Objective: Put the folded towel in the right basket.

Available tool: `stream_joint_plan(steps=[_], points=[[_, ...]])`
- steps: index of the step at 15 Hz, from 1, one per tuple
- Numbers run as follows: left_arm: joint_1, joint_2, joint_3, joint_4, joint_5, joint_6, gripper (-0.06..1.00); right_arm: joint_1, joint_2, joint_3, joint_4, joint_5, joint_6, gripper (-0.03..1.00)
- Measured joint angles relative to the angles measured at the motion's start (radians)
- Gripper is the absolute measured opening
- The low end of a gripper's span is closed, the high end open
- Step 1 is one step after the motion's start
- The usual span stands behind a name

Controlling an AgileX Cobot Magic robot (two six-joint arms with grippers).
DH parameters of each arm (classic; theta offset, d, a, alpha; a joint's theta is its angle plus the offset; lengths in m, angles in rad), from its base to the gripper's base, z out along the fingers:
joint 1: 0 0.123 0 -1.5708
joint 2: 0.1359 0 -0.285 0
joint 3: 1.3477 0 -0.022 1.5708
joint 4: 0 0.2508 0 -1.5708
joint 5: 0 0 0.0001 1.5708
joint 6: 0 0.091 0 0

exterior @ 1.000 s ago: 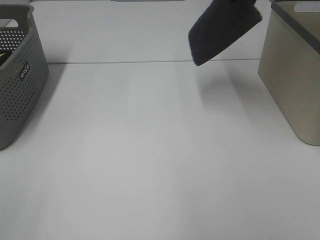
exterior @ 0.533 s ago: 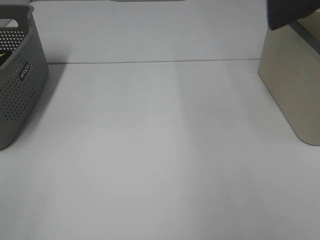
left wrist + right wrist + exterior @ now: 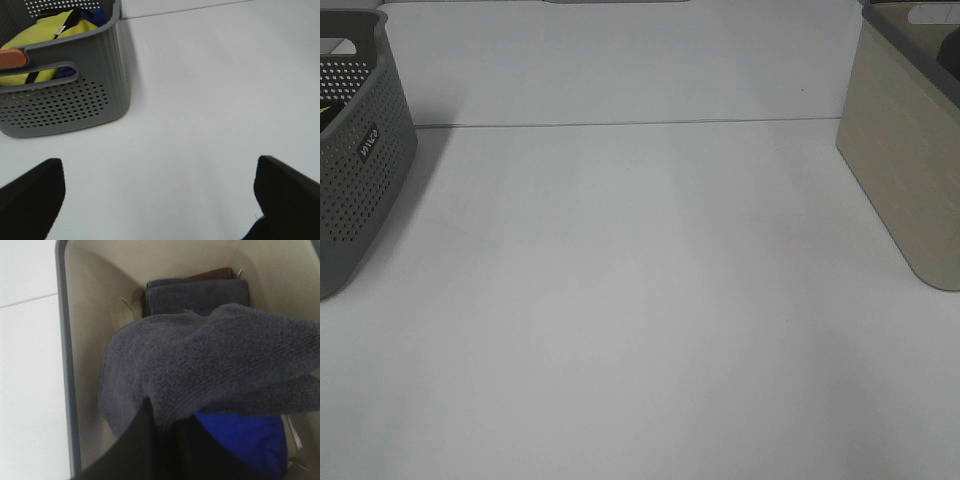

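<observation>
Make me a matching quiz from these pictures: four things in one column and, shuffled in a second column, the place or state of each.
Things
1. grey towel
2. yellow cloth
3. left claw
4. blue item

Places or states
A. open, over the bare white table
B. inside the perforated grey basket
C. held by the right claw over the opening of the beige basket
D. lying in the beige basket, partly hidden by the towel

Pairs: 1-C, 2-B, 3-A, 4-D
</observation>
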Motion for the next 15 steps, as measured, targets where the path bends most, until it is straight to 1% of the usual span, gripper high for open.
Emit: stream_joint_plan(steps=[2, 3, 4, 5, 7, 8, 9, 10, 12, 15], points=[[0.000, 0.000, 0.000, 0.000, 0.000, 0.000, 0.98, 0.000, 0.074, 0.005, 0.007, -0.016, 0.007, 0.06], [0.000, 0.000, 0.000, 0.000, 0.000, 0.000, 0.98, 0.000, 0.111, 0.005, 0.006, -0.025, 0.009, 0.10], [0.000, 0.000, 0.000, 0.000, 0.000, 0.000, 0.98, 0.000, 0.142, 0.005, 0.006, -0.025, 0.016, 0.17], [0.000, 0.000, 0.000, 0.000, 0.000, 0.000, 0.98, 0.000, 0.162, 0.005, 0.006, -0.025, 0.023, 0.26], [0.000, 0.000, 0.000, 0.000, 0.000, 0.000, 0.98, 0.000, 0.172, 0.005, 0.013, -0.025, 0.024, 0.50], [0.000, 0.000, 0.000, 0.000, 0.000, 0.000, 0.98, 0.000, 0.166, 0.005, 0.018, -0.025, 0.024, 0.58], [0.000, 0.000, 0.000, 0.000, 0.000, 0.000, 0.98, 0.005, 0.156, 0.005, 0.026, -0.025, 0.024, 0.62], [0.000, 0.000, 0.000, 0.000, 0.000, 0.000, 0.98, 0.020, 0.140, 0.005, 0.028, -0.024, 0.024, 0.63], [0.000, 0.000, 0.000, 0.000, 0.000, 0.000, 0.98, 0.069, 0.109, 0.005, 0.028, -0.024, 0.024, 0.64], [0.000, 0.000, 0.000, 0.000, 0.000, 0.000, 0.98, 0.202, 0.046, 0.005, 0.017, 0.005, 0.024, 0.65]])
